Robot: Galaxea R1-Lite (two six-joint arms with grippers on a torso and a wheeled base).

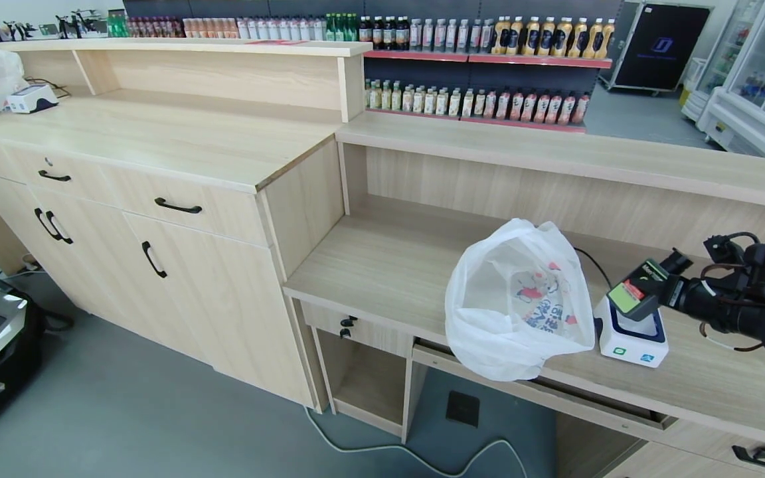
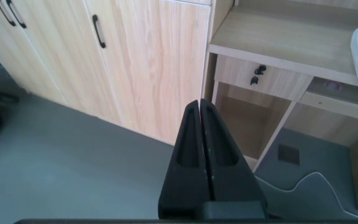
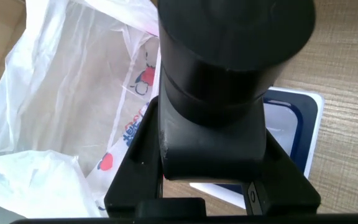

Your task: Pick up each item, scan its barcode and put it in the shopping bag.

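Right wrist view: R tool (image 3: 213,183) clamps dark item (image 3: 229,62) (blocks scanner (image 3: 298,121) partly), L tool (image 2: 199,107) closed.

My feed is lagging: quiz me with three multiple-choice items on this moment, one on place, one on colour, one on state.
1. Where is the dark container? A. above the scanner B. on the floor C. on a far shelf
2. What colour is the bag? A. black B. mostly white C. brown
3. How is the left gripper? A. wide open B. shut on a bottle C. shut, empty
Answers: 1 A, the right gripper holds it over the scanner; 2 B, white plastic with some print; 3 C, its fingers meet with nothing between.
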